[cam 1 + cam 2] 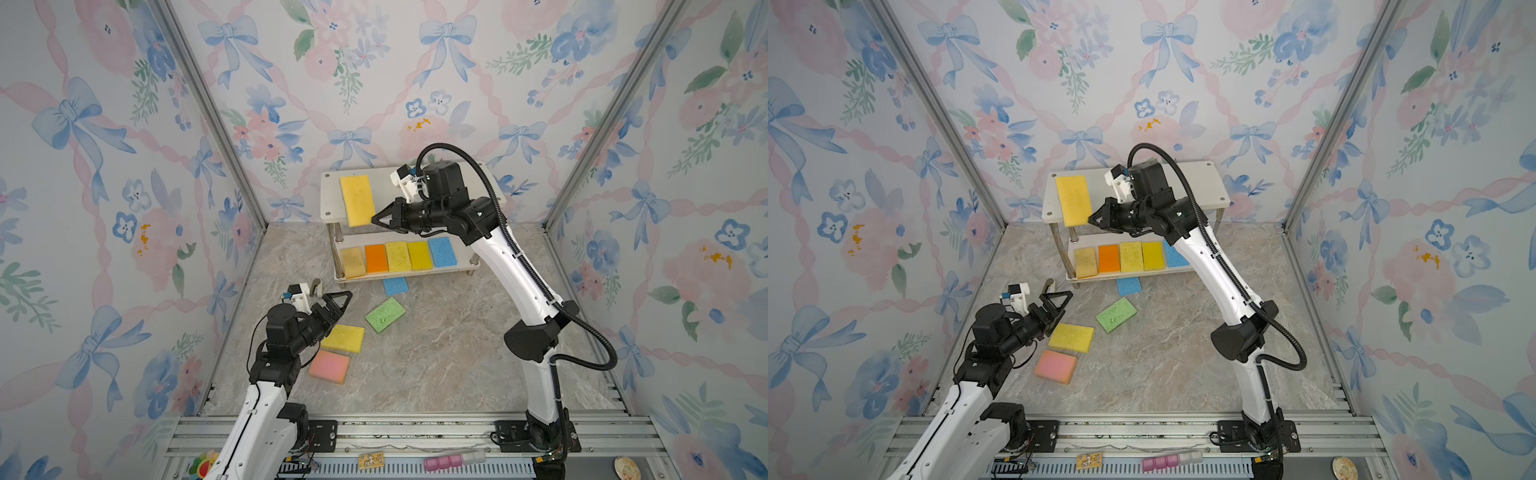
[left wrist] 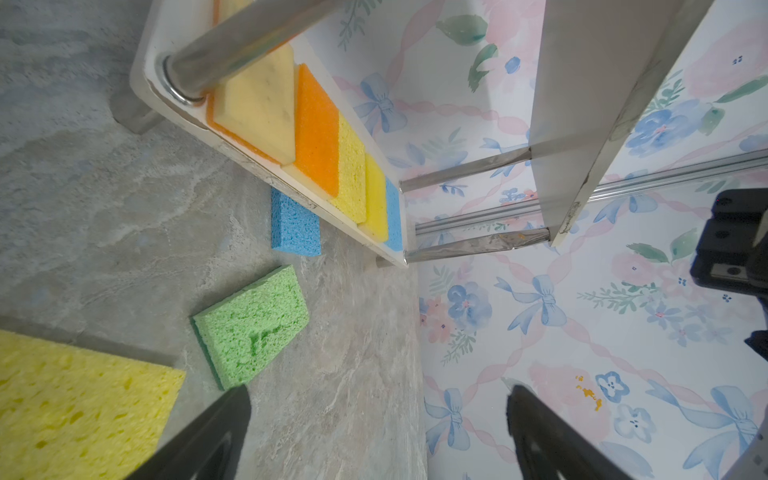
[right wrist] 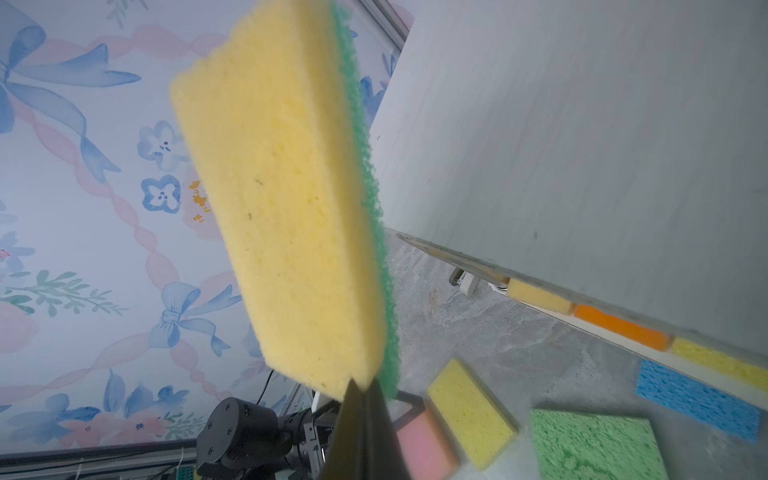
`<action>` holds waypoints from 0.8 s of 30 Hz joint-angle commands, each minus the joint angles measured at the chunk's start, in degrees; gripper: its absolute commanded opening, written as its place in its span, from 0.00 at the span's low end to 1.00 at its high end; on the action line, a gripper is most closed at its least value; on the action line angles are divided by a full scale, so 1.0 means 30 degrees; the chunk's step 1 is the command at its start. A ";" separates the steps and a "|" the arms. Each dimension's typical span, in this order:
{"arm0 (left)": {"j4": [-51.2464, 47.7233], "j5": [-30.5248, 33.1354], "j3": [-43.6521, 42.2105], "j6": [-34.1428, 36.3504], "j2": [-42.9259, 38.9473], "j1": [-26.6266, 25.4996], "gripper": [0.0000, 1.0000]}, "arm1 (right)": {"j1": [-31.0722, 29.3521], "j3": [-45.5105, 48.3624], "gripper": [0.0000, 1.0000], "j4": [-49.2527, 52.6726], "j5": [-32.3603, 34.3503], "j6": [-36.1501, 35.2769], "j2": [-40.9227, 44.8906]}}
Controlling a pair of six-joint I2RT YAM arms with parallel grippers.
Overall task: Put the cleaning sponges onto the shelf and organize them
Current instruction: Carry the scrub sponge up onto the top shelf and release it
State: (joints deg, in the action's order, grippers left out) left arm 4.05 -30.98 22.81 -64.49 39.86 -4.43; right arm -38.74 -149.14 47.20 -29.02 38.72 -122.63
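The white shelf point(image 1: 328, 195) point(image 1: 1208, 183) stands at the back. My right gripper point(image 1: 376, 218) point(image 1: 1090, 219) point(image 3: 365, 388) is shut on one end of a yellow sponge with green backing point(image 1: 356, 199) point(image 3: 282, 208), held over the left of the top board. The lower board holds a row of tan point(image 1: 353, 262), orange point(image 1: 376, 258), two yellow and one blue sponge point(image 1: 442, 252). On the floor lie blue point(image 1: 395, 286), green point(image 1: 385, 314) point(image 2: 251, 328), yellow point(image 1: 343, 338) and pink point(image 1: 329, 366) sponges. My left gripper point(image 1: 332, 293) point(image 2: 379, 395) hangs open and holds nothing, well above the floor near the yellow floor sponge.
Floral walls close in the marble floor point(image 1: 436, 353) on three sides. A metal rail point(image 1: 415, 432) runs along the front, with a small circuit board point(image 1: 370, 460) and a pink block point(image 1: 442, 462) below it. My right arm point(image 1: 523, 282) crosses in front of the shelf's right end.
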 commanded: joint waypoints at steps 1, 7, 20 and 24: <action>-0.0817 -0.0717 -0.0044 0.0733 -0.0435 0.0098 0.98 | 0.0228 -0.0412 0.02 -0.2743 -0.0871 0.2501 -0.0736; -0.0977 -0.0924 0.0083 0.0958 -0.0278 0.0098 0.98 | 0.0250 -0.1032 0.02 -0.4658 -0.0994 0.3898 -0.1931; -0.0971 -0.0938 0.0341 0.1030 -0.0072 -0.0019 0.98 | 0.0331 -0.1043 0.16 -0.5682 -0.0817 0.4748 -0.2945; -0.0976 -0.0918 0.0397 0.1018 -0.0072 -0.0004 0.98 | 0.0433 -0.1042 0.21 -0.5591 -0.0874 0.4731 -0.3071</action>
State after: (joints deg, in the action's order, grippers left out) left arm 1.54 -32.88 22.83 -63.00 39.57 -4.43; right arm -38.24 -150.54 31.86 -30.89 52.77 -130.69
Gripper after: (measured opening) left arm 0.979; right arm 0.204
